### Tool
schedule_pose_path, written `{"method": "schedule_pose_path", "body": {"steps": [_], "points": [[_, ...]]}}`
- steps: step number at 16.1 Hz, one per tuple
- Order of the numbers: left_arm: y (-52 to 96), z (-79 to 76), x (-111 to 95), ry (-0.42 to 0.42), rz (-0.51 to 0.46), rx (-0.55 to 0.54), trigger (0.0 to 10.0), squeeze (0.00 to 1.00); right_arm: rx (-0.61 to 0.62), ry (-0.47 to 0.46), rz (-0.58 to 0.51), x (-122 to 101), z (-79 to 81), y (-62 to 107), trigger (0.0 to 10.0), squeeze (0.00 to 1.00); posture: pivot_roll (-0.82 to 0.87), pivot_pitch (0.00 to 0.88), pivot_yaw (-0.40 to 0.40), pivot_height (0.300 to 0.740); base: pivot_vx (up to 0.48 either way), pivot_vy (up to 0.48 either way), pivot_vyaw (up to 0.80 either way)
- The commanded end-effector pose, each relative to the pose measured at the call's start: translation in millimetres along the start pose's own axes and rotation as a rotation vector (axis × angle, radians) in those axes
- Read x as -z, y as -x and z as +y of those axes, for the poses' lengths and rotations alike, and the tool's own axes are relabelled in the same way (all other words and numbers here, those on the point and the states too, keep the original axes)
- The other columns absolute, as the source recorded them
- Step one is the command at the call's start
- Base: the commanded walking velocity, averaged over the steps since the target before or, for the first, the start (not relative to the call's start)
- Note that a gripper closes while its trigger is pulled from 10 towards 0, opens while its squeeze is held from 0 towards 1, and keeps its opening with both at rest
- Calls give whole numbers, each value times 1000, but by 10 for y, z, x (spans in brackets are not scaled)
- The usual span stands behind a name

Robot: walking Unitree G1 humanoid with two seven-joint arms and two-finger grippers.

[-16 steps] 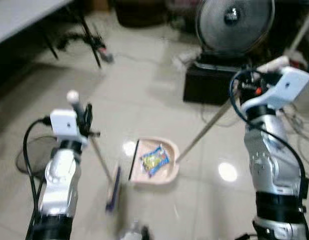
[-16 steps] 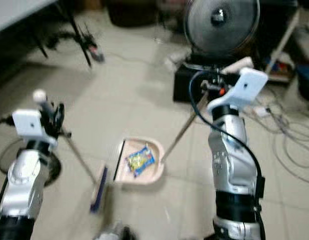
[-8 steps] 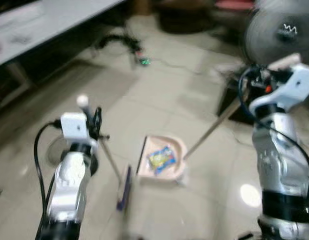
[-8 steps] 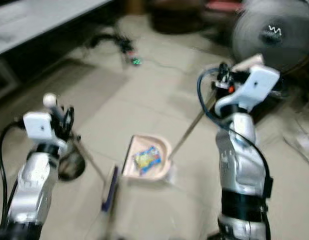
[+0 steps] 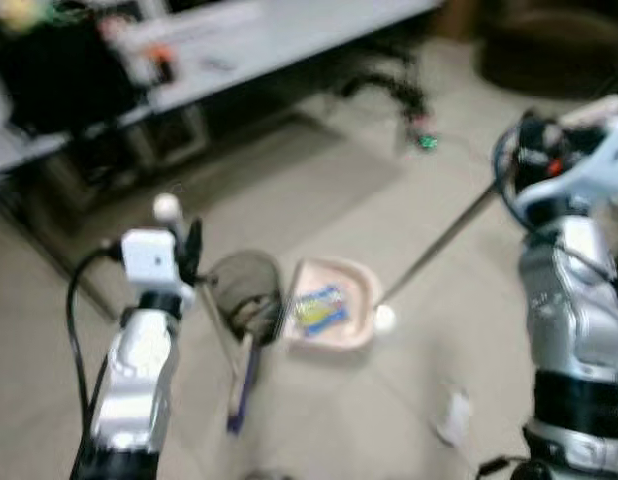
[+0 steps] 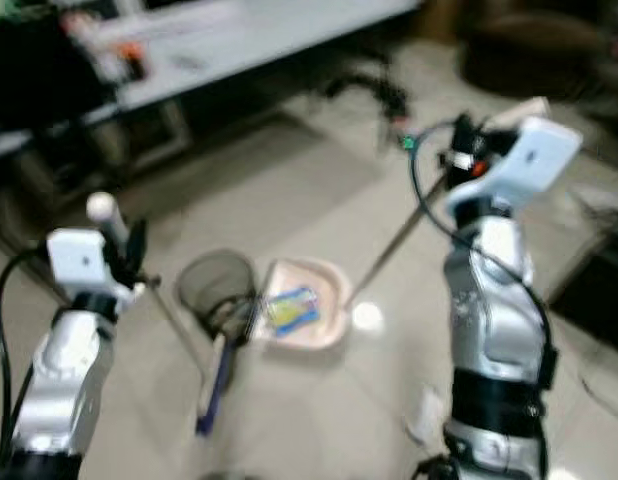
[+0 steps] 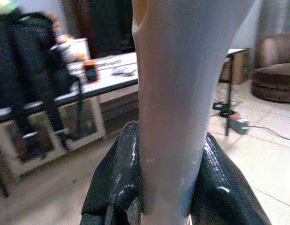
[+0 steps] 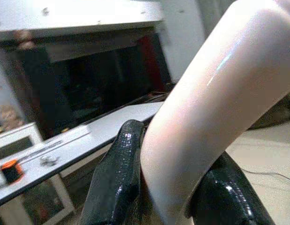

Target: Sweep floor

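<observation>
My left gripper [image 5: 187, 250] is shut on the pale broom handle [image 7: 175, 93], whose white knob [image 5: 167, 207] sticks up above the wrist. The handle slants down to the blue broom head [image 5: 239, 385] on the tiled floor. My right gripper [image 5: 534, 150] is shut on the long handle [image 5: 439, 245] of the pink dustpan [image 5: 351, 325]. The dustpan is held up off the floor between the arms and holds a yellow and blue wrapper [image 5: 319, 308]. In the wrist views black fingers [image 7: 117, 178] press the broom handle and black fingers [image 8: 117, 173] press the dustpan handle [image 8: 206, 126].
A black mesh bin [image 5: 244, 290] stands on the floor right beside the dustpan's left edge. A long white table [image 5: 249, 40] with dark gear runs across the back. A small white scrap [image 5: 451, 415] lies on the floor at the right. Cables and a power strip [image 5: 421, 140] lie beyond.
The camera has swung left: the fan has left the picture, and the table and mesh bin show more fully. Both grippers keep their hold; the dustpan now is beside the bin.
</observation>
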State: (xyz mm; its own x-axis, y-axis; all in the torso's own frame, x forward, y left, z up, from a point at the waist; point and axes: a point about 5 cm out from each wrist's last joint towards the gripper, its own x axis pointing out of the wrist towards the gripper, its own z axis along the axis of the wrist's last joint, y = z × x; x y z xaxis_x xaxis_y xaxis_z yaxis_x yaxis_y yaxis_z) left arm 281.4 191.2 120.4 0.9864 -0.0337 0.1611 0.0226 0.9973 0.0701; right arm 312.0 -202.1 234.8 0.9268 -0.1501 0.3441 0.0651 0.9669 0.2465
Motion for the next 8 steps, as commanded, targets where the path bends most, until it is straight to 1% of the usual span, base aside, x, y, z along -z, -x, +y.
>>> {"method": "schedule_pose_path", "body": {"steps": [1, 3, 8], "points": [[-3, 92, -70, -36, -22, -15, 10000, 0, -44, -50, -51, -107, 147, -41, 10000, 0, 0, 45, 80, 740, 420, 0, 800], [-2, 92, -78, -38, -21, -12, 10000, 0, -17, -61, -74, -155, 109, -54, 10000, 0, -1, 55, 82, 740, 418, 0, 0], [3, 76, -68, -41, -13, 2, 10000, 0, 29, -41, -94, -179, 13, -50, 10000, 0, -2, 63, 86, 740, 419, 0, 0]]}}
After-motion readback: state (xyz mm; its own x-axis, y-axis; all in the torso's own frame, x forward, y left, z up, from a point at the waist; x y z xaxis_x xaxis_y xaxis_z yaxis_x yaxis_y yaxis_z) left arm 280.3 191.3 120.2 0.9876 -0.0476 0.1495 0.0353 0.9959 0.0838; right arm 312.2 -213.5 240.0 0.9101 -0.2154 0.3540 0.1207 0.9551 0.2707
